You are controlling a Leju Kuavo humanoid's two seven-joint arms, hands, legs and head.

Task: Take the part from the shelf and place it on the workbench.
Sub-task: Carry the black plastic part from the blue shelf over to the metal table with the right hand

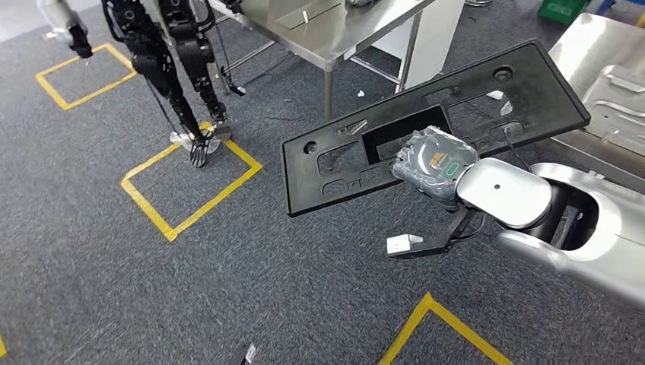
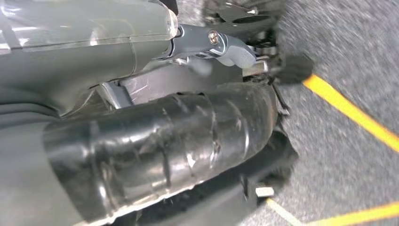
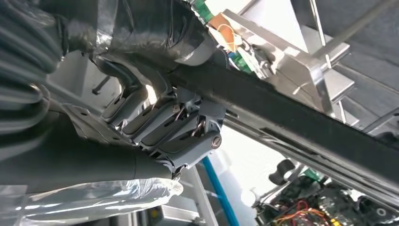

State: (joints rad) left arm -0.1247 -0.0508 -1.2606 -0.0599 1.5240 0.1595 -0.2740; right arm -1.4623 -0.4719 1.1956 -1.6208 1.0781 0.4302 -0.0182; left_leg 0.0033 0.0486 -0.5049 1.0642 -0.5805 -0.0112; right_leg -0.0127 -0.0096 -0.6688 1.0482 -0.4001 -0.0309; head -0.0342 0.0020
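I held the black plastic panel (image 1: pixel 426 125) aloft over the grey carpet (image 1: pixel 114 289), short of the steel desk (image 1: pixel 335 38), the right robot hand (image 1: pixel 435 161) clamped around its long edge. It looked stiff, light and awkwardly wide; a grip nearer its middle seemed steadier. The left robot hand (image 2: pixel 226 47) I could not judge. No writing was legible.

Dark grey carpet floor (image 1: pixel 91 251) carries yellow tape squares (image 1: pixel 190 190). A second humanoid robot (image 1: pixel 171 53) stands with one foot inside the nearer square. Just beyond it stands a stainless steel table (image 1: pixel 335 34), and shaped sheet-metal panels (image 1: pixel 608 84) lie at the right edge.
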